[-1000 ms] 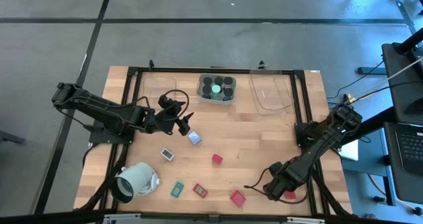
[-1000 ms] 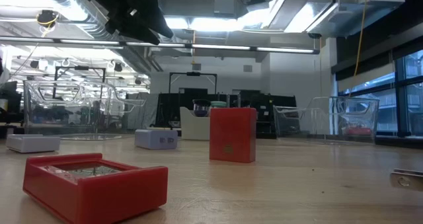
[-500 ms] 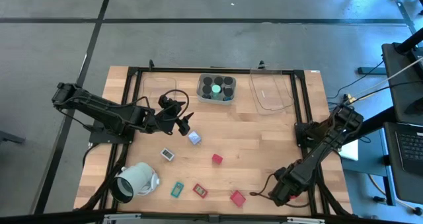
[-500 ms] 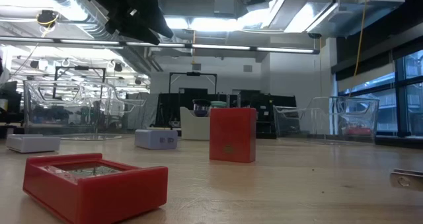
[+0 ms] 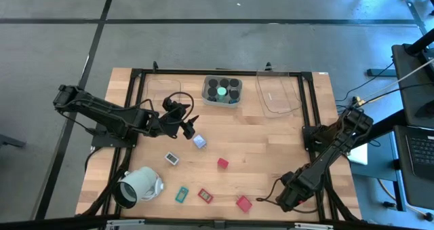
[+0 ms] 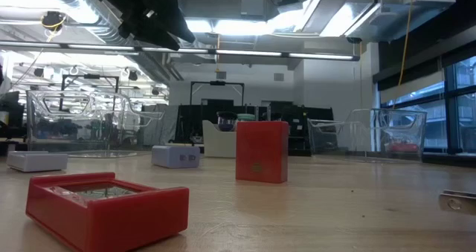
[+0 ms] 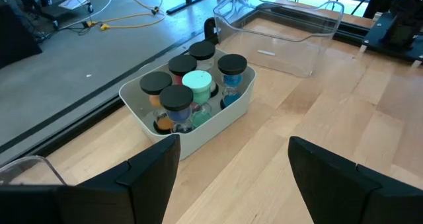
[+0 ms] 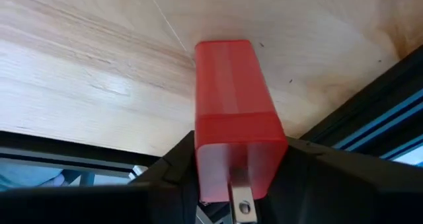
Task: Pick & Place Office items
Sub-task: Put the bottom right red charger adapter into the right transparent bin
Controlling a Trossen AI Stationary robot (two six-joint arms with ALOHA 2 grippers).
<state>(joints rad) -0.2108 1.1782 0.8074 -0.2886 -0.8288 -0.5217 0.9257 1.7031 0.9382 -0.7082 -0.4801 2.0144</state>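
The right gripper (image 5: 288,197) is down at the table's near right corner, its two fingers (image 8: 165,178) clamped on a red block (image 8: 234,115) that looks like a plug adapter, a metal prong showing at the gripped end; the block points out over the wooden table (image 5: 258,145), close to the black frame rail at the edge. The left gripper (image 5: 192,128) hangs over the left-centre of the table with its jaws spread wide and nothing between them, just beside a pale blue cube (image 5: 199,142). Ahead of it, at the far edge, a small white tray (image 5: 222,91) holds a cluster of short jars: several with black lids (image 7: 231,65) and one with a pale green lid (image 7: 197,82), all upright and packed together. To its right stands a larger clear tray (image 5: 278,93); in the overhead view nothing shows inside it. Loose on the table lie a small white flat piece (image 5: 171,159), a red block near the middle (image 5: 222,163), a teal flat rectangle (image 5: 182,194), a red flat rectangle (image 5: 205,195) just beside it, and another red block (image 5: 243,203) near the front edge. A pale mint-white hollow cylinder (image 5: 137,184) lies on its side at the near left.
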